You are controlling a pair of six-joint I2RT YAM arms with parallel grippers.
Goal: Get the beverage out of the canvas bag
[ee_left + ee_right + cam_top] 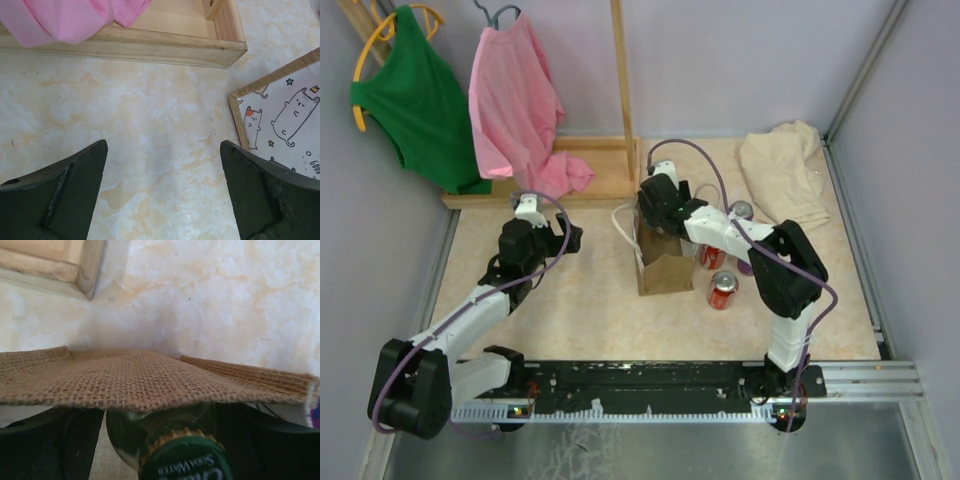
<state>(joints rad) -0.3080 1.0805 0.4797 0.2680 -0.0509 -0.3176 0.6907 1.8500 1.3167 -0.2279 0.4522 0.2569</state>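
Observation:
The canvas bag (665,262) stands upright mid-table, tan burlap with a white rope handle (623,222). My right gripper (658,215) reaches down into its open top. In the right wrist view the burlap rim (130,380) crosses in front, and behind it a green glass bottle with a green cap, the beverage (185,457), sits inside the bag between my right gripper's (160,440) black fingers; a thin sliver of lining shows between the left finger and the glass. My left gripper (555,240) (164,190) hovers open over bare table left of the bag (280,115), whose cat-printed side shows.
Two red cans (722,290) (711,257) and a silver-topped can (742,210) stand right of the bag. A pale beige cloth (782,170) lies at the back right. A wooden rack base (590,170) holds a pink garment (515,100) and a green one (415,100).

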